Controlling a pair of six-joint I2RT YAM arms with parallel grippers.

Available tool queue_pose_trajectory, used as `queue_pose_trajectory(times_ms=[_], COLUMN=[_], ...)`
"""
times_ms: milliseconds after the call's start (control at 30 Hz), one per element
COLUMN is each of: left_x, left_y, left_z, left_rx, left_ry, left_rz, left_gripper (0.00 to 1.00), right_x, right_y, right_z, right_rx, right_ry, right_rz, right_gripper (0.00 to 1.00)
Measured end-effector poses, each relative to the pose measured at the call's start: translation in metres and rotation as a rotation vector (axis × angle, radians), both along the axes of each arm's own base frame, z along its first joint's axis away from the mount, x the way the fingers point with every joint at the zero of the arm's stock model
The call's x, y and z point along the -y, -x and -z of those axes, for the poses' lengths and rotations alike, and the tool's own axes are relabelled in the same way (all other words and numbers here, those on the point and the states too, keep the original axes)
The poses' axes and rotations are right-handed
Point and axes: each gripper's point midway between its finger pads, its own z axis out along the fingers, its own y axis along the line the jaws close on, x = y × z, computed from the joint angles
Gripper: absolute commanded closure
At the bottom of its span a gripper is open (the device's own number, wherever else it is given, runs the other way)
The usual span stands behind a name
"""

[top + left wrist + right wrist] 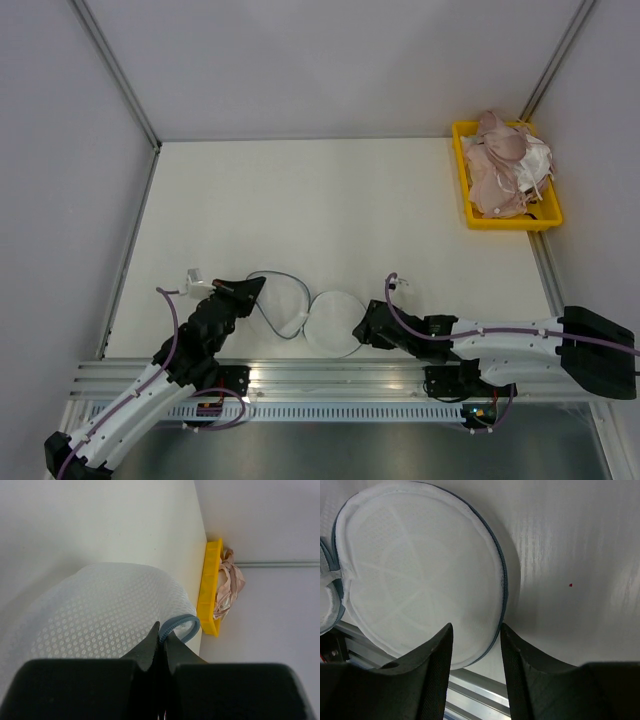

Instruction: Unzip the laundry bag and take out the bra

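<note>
The laundry bag (pixel 332 320) lies opened near the front edge as two round white mesh halves side by side. My left gripper (pixel 245 290) is shut on the blue-grey zipper rim (pixel 184 624) of the left half, whose mesh dome (pixel 100 615) fills the left wrist view. My right gripper (pixel 358 326) is open, with its jaws on either side of the right half's zipper edge (pixel 503 587) and not touching it. That half (pixel 420 575) lies flat and looks empty. I cannot pick out a rose-pink bra; none shows in the bag.
A yellow tray (pixel 462 180) at the far right corner holds a pile of pale pink garments (pixel 505 165) and a white item. It also shows in the left wrist view (pixel 207 590). A metal rail (pixel 330 375) runs along the front edge, just in front of the bag.
</note>
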Motion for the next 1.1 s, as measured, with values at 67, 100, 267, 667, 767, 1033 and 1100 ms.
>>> queue_pose_trajectory(times_ms=[67, 100, 267, 667, 767, 1033, 1100], left_x=[0.000, 0.000, 0.001, 0.028, 0.039, 0.072, 0.078], left_y=[0.000, 0.000, 0.000, 0.001, -0.001, -0.008, -0.011], left_z=[0.000, 0.000, 0.000, 0.004, 0.010, 0.006, -0.001], left_rx=[0.000, 0.000, -0.001, -0.005, -0.014, -0.004, 0.021], left_ry=[0.000, 0.000, 0.001, -0.021, -0.045, -0.059, -0.053], left_rz=[0.000, 0.000, 0.003, 0.135, 0.182, 0.308, 0.329], left_gripper=[0.98, 0.98, 0.98, 0.98, 0.95, 0.51, 0.27], right_x=[-0.003, -0.004, 0.000, 0.020, 0.025, 0.028, 0.024], right_y=[-0.003, -0.004, -0.005, -0.054, -0.066, -0.085, -0.088], right_z=[0.000, 0.001, 0.006, -0.124, -0.164, -0.197, -0.200], right_rx=[0.009, 0.012, 0.022, 0.326, 0.409, 0.538, 0.560], right_ry=[-0.005, -0.006, 0.029, 0.118, 0.156, 0.350, 0.383], right_rz=[0.005, 0.007, 0.008, 0.095, 0.115, 0.051, 0.022], right_gripper=[0.54, 0.57, 0.99, 1.00, 1.00, 1.00, 0.99])
